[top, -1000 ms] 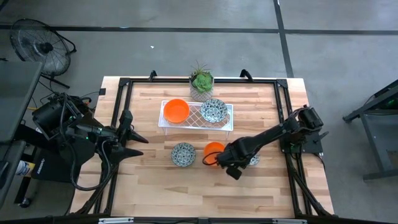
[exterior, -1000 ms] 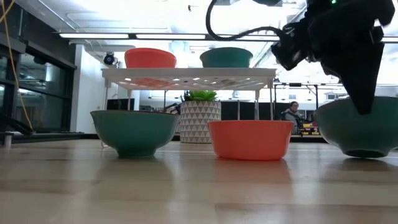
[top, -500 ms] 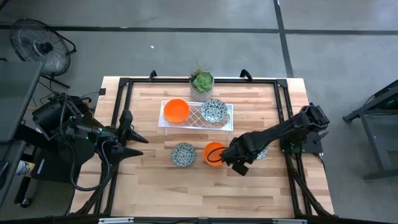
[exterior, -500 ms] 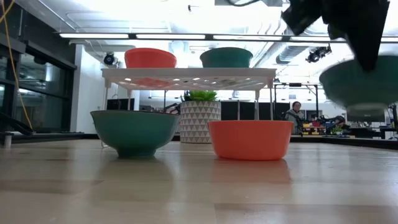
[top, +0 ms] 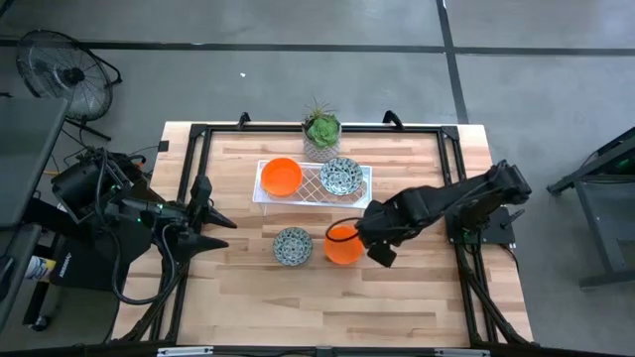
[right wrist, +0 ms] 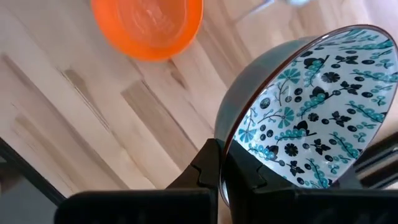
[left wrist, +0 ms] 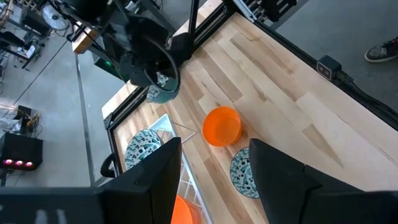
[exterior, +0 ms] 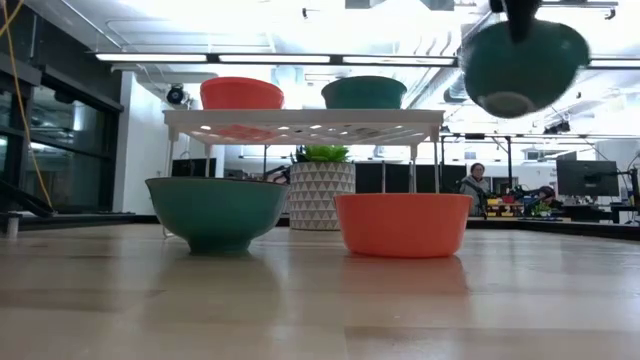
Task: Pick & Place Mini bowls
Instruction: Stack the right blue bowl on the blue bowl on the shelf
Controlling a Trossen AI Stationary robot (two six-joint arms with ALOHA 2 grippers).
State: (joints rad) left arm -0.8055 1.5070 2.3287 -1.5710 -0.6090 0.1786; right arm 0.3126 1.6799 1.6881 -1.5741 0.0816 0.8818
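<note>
Wooden slats carry our scene from the left gripper (top: 203,230) waiting wide-jawed at nine o'clock, past a speckled bowl (top: 293,246) and glossy orange bowl (top: 343,244), to the right gripper (right wrist: 225,171) pinching a patterned bowl's (right wrist: 306,113) thin rim aloft at three o'clock, where that smooth glaze could slip.

two dark arms, one raised, one waiting

we see the right gripper (right wrist: 225,169) pinched shut on a speckled bowl's rim (right wrist: 292,118), lifted; the left gripper (left wrist: 214,171) waits open at the table's left edge.
</note>
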